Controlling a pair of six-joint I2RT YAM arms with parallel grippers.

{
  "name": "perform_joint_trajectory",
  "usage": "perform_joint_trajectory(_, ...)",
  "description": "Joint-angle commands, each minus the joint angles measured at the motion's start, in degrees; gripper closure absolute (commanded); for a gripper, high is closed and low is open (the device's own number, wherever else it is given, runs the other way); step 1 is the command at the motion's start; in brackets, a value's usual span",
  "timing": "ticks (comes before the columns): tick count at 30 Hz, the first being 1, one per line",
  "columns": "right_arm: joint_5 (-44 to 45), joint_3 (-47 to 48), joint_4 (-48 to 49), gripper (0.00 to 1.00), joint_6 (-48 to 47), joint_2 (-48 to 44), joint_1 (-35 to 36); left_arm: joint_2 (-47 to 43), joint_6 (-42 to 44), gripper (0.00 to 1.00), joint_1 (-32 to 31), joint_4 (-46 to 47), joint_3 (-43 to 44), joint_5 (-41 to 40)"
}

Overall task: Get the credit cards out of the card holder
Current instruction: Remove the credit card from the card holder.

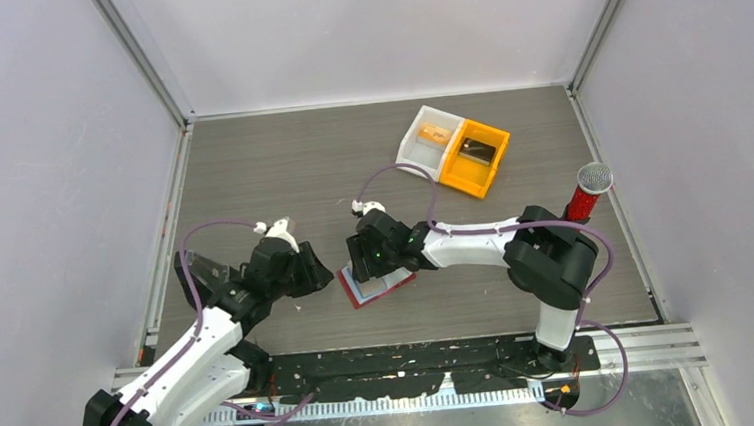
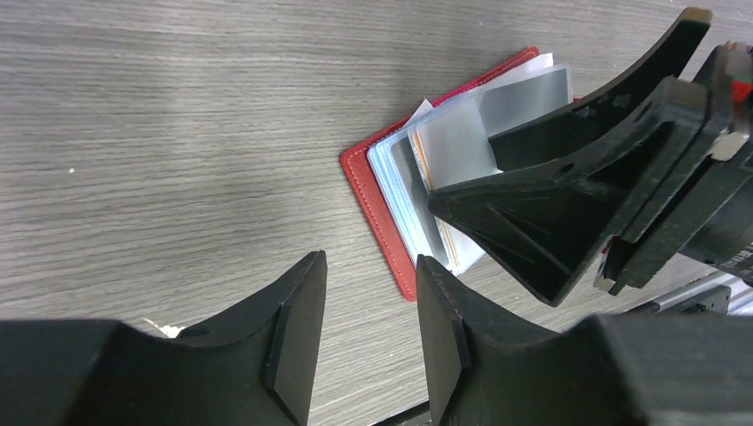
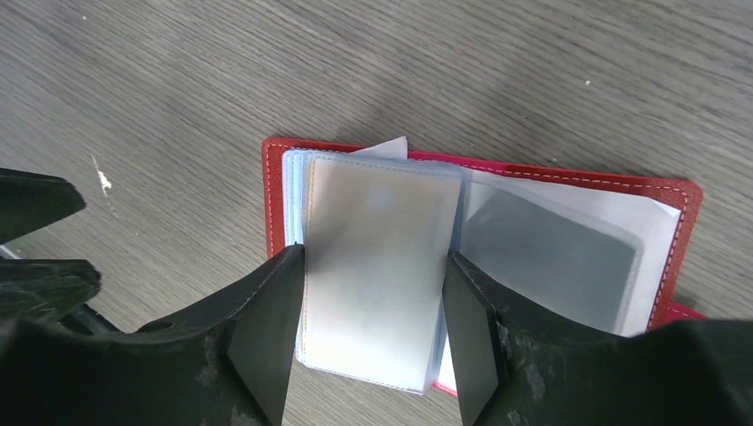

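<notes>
- Looking down on a grey wood-grain table boxed in by pale walls, and finding the card holder lying open near the front edge, between the two arms.
- Placing the right gripper directly over it, fingers apart and flanking the stack of clear sleeves across its short width, the long axis running back toward the wrist. Seeming to touch both side edges, but not showing whether they are actually squeezing.
- Noting the left gripper just beside the red cover's corner, fingers apart and holding nothing, and judging the right arm the nearer.
- Catching the orange-tan edge of a credit card inside a sleeve from the left wrist, and getting the pale card and its tan edge from the right wrist.
</notes>
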Motion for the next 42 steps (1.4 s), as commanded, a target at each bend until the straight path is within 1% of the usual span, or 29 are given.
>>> perform_joint_trajectory(1,-5.02,-2.05,4.62,0.42,2.33,-2.58,-1.18,1.96,-1.73,0.56,0.31,5.72,-0.15,2.68)
perform_joint_trajectory(2,-5.38,-2.32,4.88,0.44,2.45,-2.59,-1.29,2.47,-1.83,0.56,0.31,6.07,-0.14,2.8)
perform_joint_trajectory(3,-5.61,-2.81,5.4,0.5,2.47,-2.65,-1.48,2.87,-1.99,0.56,0.31,6.35,-0.14,2.91)
perform_joint_trajectory(5,-6.33,-3.37,6.03,0.53,2.61,-2.77,-1.82,3.54,-2.13,0.56,0.31,6.8,-0.14,3.16)
perform_joint_trajectory(6,-6.71,-3.51,6.2,0.53,2.7,-2.86,-1.92,3.9,-2.19,0.56,0.31,7.02,-0.14,3.24)
perform_joint_trajectory(8,-6.92,-3.8,6.6,0.49,2.81,-3.26,-2.07,4.71,-2.2,0.57,0.31,7.46,-0.15,3.37)
perform_joint_trajectory(9,-6.91,-3.93,6.6,0.45,2.83,-3.49,-2.14,5.0,-2.16,0.57,0.31,7.65,-0.14,3.42)
perform_joint_trajectory(11,-6.96,-3.99,6.74,0.42,2.84,-3.77,-2.23,5.6,-2.15,0.57,0.31,7.96,-0.14,3.61)
perform_joint_trajectory(12,-6.96,-3.99,6.77,0.42,2.84,-3.76,-2.25,5.89,-2.23,0.57,0.31,8.08,-0.19,3.72)
perform_joint_trajectory(13,-7.06,-4.0,6.79,0.46,2.89,-3.78,-2.32,6.12,-2.24,0.57,0.31,8.23,-0.24,3.88)
perform_joint_trajectory(15,-7.74,-3.93,7.06,0.48,2.93,-3.5,-2.43,6.28,-2.24,0.57,0.31,8.37,-0.23,3.99)
perform_joint_trajectory(16,-8.32,-3.88,7.11,0.47,3.02,-3.4,-2.44,6.34,-2.17,0.57,0.31,8.45,-0.31,3.99)
perform_joint_trajectory(19,-8.68,-3.89,7.26,0.37,3.36,-3.45,-2.41,6.17,-2.15,0.57,0.31,8.49,-0.64,3.92)
perform_joint_trajectory(20,-8.67,-3.94,7.29,0.37,3.45,-3.59,-2.53,6.13,-2.07,0.57,0.31,8.55,-0.75,3.91)
perform_joint_trajectory(22,-8.48,-4.09,7.61,0.41,3.54,-3.61,-2.59,6.05,-2.11,0.57,0.31,8.63,-0.84,3.82)
perform_joint_trajectory(23,-8.46,-4.15,7.65,0.46,3.59,-3.64,-2.61,6.07,-2.07,0.57,0.31,8.63,-0.86,3.82)
perform_joint_trajectory(24,-8.43,-4.21,7.63,0.49,3.61,-3.57,-2.67,6.11,-1.99,0.57,0.31,8.57,-0.85,3.83)
perform_joint_trajectory(25,-8.47,-4.25,7.61,0.49,3.74,-3.53,-2.74,6.14,-2.02,0.57,0.31,8.56,-0.85,3.83)
perform_joint_trajectory(27,-8.82,-4.14,7.66,0.43,3.8,-3.57,-2.8,6.15,-1.95,0.57,0.31,8.58,-0.85,3.82)
perform_joint_trajectory(28,-8.91,-4.1,7.67,0.38,3.81,-3.55,-2.76,6.14,-1.89,0.57,0.35,8.56,-0.85,3.82)
perform_joint_trajectory(30,-9.1,-4.09,7.64,0.33,3.89,-3.68,-2.8,6.11,-1.89,0.57,0.31,8.62,-0.93,3.73)
perform_joint_trajectory(37,-9.21,-4.13,7.79,0.3,3.81,-3.64,-2.8,6.42,-1.98,0.57,0.31,8.75,-1.02,3.76)
perform_joint_trajectory(38,-9.19,-4.32,7.99,0.35,3.75,-3.65,-2.8,6.32,-1.98,0.57,0.31,8.73,-1.09,3.73)
perform_joint_trajectory(40,-8.73,-4.19,7.7,0.39,3.49,-3.78,-2.81,6.18,-2.03,0.57,0.31,8.69,-1.17,3.58)
perform_joint_trajectory(42,-7.39,-3.79,6.39,0.35,3.06,-3.94,-2.62,6.0,-2.03,0.57,0.31,8.57,-1.28,3.36)
